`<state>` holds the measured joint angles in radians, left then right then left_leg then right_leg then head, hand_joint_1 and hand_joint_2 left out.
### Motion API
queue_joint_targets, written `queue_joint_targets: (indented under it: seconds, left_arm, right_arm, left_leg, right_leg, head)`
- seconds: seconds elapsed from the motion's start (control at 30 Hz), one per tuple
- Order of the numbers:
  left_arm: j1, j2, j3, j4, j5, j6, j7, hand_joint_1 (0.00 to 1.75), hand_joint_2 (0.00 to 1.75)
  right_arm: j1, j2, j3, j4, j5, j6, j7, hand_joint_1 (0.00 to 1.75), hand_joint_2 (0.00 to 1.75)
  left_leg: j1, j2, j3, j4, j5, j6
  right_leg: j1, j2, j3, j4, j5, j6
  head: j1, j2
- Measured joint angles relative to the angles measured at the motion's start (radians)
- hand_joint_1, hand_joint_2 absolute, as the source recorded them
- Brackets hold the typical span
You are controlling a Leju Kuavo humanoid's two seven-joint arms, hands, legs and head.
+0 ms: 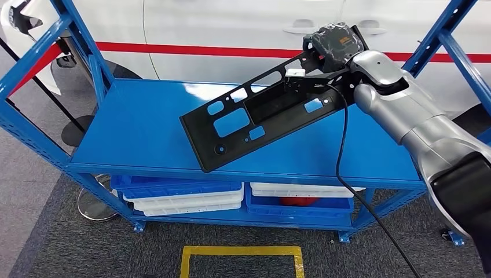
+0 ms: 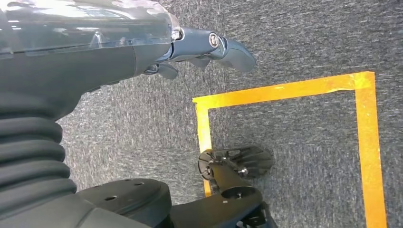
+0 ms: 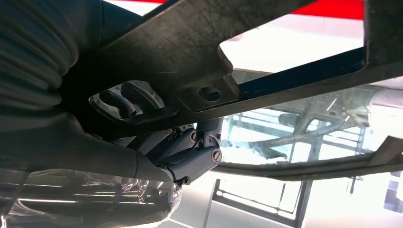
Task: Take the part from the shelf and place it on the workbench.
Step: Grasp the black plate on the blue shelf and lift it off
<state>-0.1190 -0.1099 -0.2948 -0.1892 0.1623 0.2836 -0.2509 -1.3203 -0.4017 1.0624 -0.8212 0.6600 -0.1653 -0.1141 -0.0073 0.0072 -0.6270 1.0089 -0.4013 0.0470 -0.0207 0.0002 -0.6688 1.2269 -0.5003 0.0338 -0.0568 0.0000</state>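
Fingers [image 3: 190, 159] gripping long black part [image 1: 255, 119], rectangular cut-outs, tilted

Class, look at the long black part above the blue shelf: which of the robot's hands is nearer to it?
The right hand: it grips the black part at its far end, above the blue shelf. The left hand hangs low over the carpet, away from the part.

A white car body with a red stripe [image 1: 231, 51] stands behind. Blue and white plastic trays [image 1: 185, 196] are stacked on a lower level. A yellow tape rectangle [image 1: 242, 252] marks the grey carpet floor [image 1: 69, 243].
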Motion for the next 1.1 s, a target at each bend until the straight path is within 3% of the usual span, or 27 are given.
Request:
queue_joint_targets:
  seconds: [0.07, 0.1, 0.17, 0.23, 0.27, 0.33, 0.4, 0.43, 0.47, 0.5, 0.57, 0.63, 0.73, 0.8, 0.87, 0.9, 0.93, 0.97, 1.03, 1.1]
  left_arm:
    - [-0.001, -0.002, 0.0, 0.0, -0.003, -0.001, 0.0, 0.0, 1.75]
    - [-0.001, -0.003, 0.0, 0.0, -0.005, -0.002, 0.0, 0.0, 1.75]
    - [-0.001, -0.005, 0.0, 0.0, -0.01, -0.002, 0.001, 0.0, 1.75]
    - [0.0, -0.006, 0.0, 0.0, -0.014, -0.002, 0.004, 0.0, 1.75]
    - [0.001, -0.006, 0.0, 0.0, -0.015, -0.002, 0.005, 0.0, 1.75]
    - [0.002, -0.006, 0.0, 0.0, -0.016, 0.0, 0.006, 0.0, 1.75]
    - [0.002, -0.006, 0.0, 0.0, -0.017, 0.001, 0.006, 0.0, 1.75]
    - [0.002, -0.006, 0.0, 0.0, -0.017, 0.001, 0.006, 0.0, 1.75]
    - [0.002, -0.006, 0.0, 0.0, -0.018, 0.002, 0.006, 0.0, 1.75]
    - [0.001, -0.006, 0.0, 0.0, -0.019, 0.002, 0.006, 0.0, 1.75]
    - [0.0, -0.006, 0.0, 0.0, -0.019, 0.003, 0.005, 0.0, 1.75]
    - [0.0, -0.006, 0.0, 0.0, -0.019, 0.004, 0.004, 0.0, 1.75]
    - [0.001, -0.006, 0.0, 0.0, -0.018, 0.004, 0.001, 0.0, 1.75]
    - [-0.001, -0.007, 0.0, 0.0, -0.019, 0.004, -0.001, 0.0, 1.75]
    - [-0.001, -0.007, 0.0, 0.0, -0.02, 0.004, -0.001, 0.0, 1.75]
    - [0.0, -0.007, 0.0, 0.0, -0.021, 0.004, -0.001, 0.0, 1.75]
    - [0.001, -0.007, 0.0, 0.0, -0.023, 0.004, 0.001, 0.0, 1.75]
    - [0.001, -0.007, 0.0, 0.0, -0.024, 0.004, 0.003, 0.0, 1.75]
    - [0.0, -0.008, 0.0, 0.0, -0.027, 0.004, 0.008, 0.0, 1.75]
    - [-0.002, -0.008, 0.0, 0.0, -0.027, 0.004, 0.01, 0.0, 1.75]
  right_arm:
    - [-0.001, 0.0, 0.0, 0.002, 0.0, -0.003, 0.0, 1.75, 1.75]
    - [-0.002, -0.001, 0.0, 0.002, -0.001, -0.004, 0.001, 1.75, 1.75]
    - [-0.001, -0.006, 0.0, 0.002, -0.003, -0.004, 0.004, 1.75, 1.75]
    - [-0.001, -0.012, 0.003, 0.0, -0.009, 0.002, 0.008, 1.75, 1.75]
    - [-0.002, -0.013, 0.005, -0.003, -0.014, 0.006, 0.01, 1.75, 1.75]
    - [-0.005, -0.017, 0.009, -0.007, -0.023, 0.016, 0.012, 1.75, 1.75]
    - [-0.006, -0.021, 0.015, -0.008, -0.032, 0.024, 0.013, 1.75, 1.75]
    - [-0.006, -0.022, 0.019, -0.009, -0.037, 0.025, 0.013, 1.75, 1.75]
    - [-0.006, -0.023, 0.022, -0.009, -0.041, 0.025, 0.013, 1.75, 1.75]
    - [-0.005, -0.023, 0.025, -0.009, -0.045, 0.024, 0.012, 1.75, 1.75]
    - [-0.005, -0.024, 0.027, -0.009, -0.05, 0.018, 0.012, 1.75, 1.75]
    - [-0.004, -0.025, 0.029, -0.008, -0.052, 0.009, 0.012, 1.75, 1.75]
    - [0.005, -0.027, 0.034, -0.007, -0.052, -0.005, 0.011, 1.75, 1.75]
    - [0.012, -0.03, 0.038, -0.005, -0.052, -0.019, 0.01, 1.75, 1.75]
    - [0.021, -0.032, 0.044, -0.001, -0.051, -0.031, 0.011, 1.75, 1.75]
    - [0.028, -0.033, 0.047, 0.001, -0.05, -0.035, 0.011, 1.75, 1.75]
    - [0.036, -0.033, 0.049, 0.003, -0.049, -0.037, 0.012, 1.75, 1.75]
    - [0.043, -0.033, 0.051, 0.005, -0.048, -0.038, 0.012, 1.75, 1.75]
    - [0.05, -0.032, 0.051, 0.009, -0.046, -0.039, 0.012, 1.75, 1.75]
    - [0.05, -0.029, 0.051, 0.013, -0.045, -0.041, 0.011, 1.75, 1.75]
  left_leg:
    - [-0.002, 0.001, -0.016, 0.012, 0.005, -0.006]
    - [-0.003, 0.001, -0.021, 0.017, 0.009, -0.011]
    - [-0.003, 0.001, -0.028, 0.019, 0.019, -0.021]
    - [-0.002, -0.002, -0.036, 0.029, 0.008, -0.032]
    - [0.0, -0.004, -0.047, 0.054, -0.018, -0.038]
    - [0.007, -0.005, -0.085, 0.165, -0.099, -0.052]
    - [0.017, -0.005, -0.115, 0.282, -0.152, -0.064]
    - [0.02, -0.004, -0.11, 0.297, -0.15, -0.068]
    - [0.023, -0.004, -0.084, 0.271, -0.131, -0.07]
    - [0.025, -0.004, -0.041, 0.209, -0.104, -0.07]
    - [0.023, -0.006, 0.044, 0.074, -0.077, -0.064]
    - [0.017, -0.008, 0.069, 0.023, -0.076, -0.054]
    - [0.017, -0.006, 0.06, 0.01, -0.054, -0.032]
    - [0.02, -0.004, 0.049, -0.003, -0.034, -0.014]
    - [0.015, -0.004, 0.029, -0.003, -0.018, -0.007]
    - [0.013, -0.004, 0.019, -0.002, -0.011, -0.006]
    - [0.012, -0.004, 0.009, 0.0, -0.005, -0.006]
    - [0.011, -0.004, -0.001, 0.003, 0.001, -0.008]
    - [0.01, -0.004, -0.021, 0.014, 0.01, -0.013]
    - [0.008, -0.004, -0.035, 0.023, 0.018, -0.022]
  right_leg:
    - [0.005, -0.001, 0.09, -0.134, 0.016, -0.009]
    - [0.009, -0.001, 0.115, -0.177, 0.011, -0.012]
    - [0.013, -0.002, 0.124, -0.206, 0.006, -0.019]
    - [0.008, -0.007, 0.118, -0.212, 0.019, -0.031]
    - [0.004, -0.009, 0.113, -0.215, 0.026, -0.038]
    - [0.0, -0.011, 0.099, -0.215, 0.04, -0.045]
    - [0.0, -0.01, 0.081, -0.211, 0.052, -0.045]
    - [-0.001, -0.009, 0.072, -0.208, 0.057, -0.043]
    - [-0.003, -0.007, 0.064, -0.204, 0.061, -0.04]
    - [-0.004, -0.006, 0.057, -0.201, 0.064, -0.037]
    - [-0.005, -0.005, 0.047, -0.196, 0.071, -0.027]
    - [-0.005, -0.006, 0.04, -0.197, 0.081, -0.013]
    - [-0.008, -0.005, 0.034, -0.196, 0.084, 0.006]
    - [-0.009, -0.003, 0.007, -0.135, 0.027, 0.01]
    - [-0.009, -0.002, -0.04, -0.006, -0.055, 0.01]
    - [-0.008, -0.001, -0.057, 0.05, -0.079, 0.012]
    - [-0.008, -0.001, -0.059, 0.075, -0.081, 0.012]
    - [-0.008, -0.001, -0.042, 0.064, -0.065, 0.012]
    - [-0.008, -0.001, 0.038, -0.055, -0.016, 0.007]
    - [-0.002, -0.001, 0.105, -0.165, 0.005, 0.0]
  head:
    - [0.0, 0.0]
    - [0.0, 0.0]
    - [0.0, 0.0]
    - [0.0, 0.0]
    - [0.0, 0.0]
    - [0.0, 0.0]
    - [0.0, 0.0]
    - [0.0, 0.0]
    - [0.0, 0.0]
    - [0.0, 0.0]
    - [0.0, 0.0]
    - [0.0, 0.0]
    - [0.0, 0.0]
    - [0.0, 0.0]
    - [0.0, 0.0]
    - [0.0, 0.0]
    - [0.0, 0.0]
    - [0.0, 0.0]
    - [0.0, 0.0]
    - [0.0, 0.0]
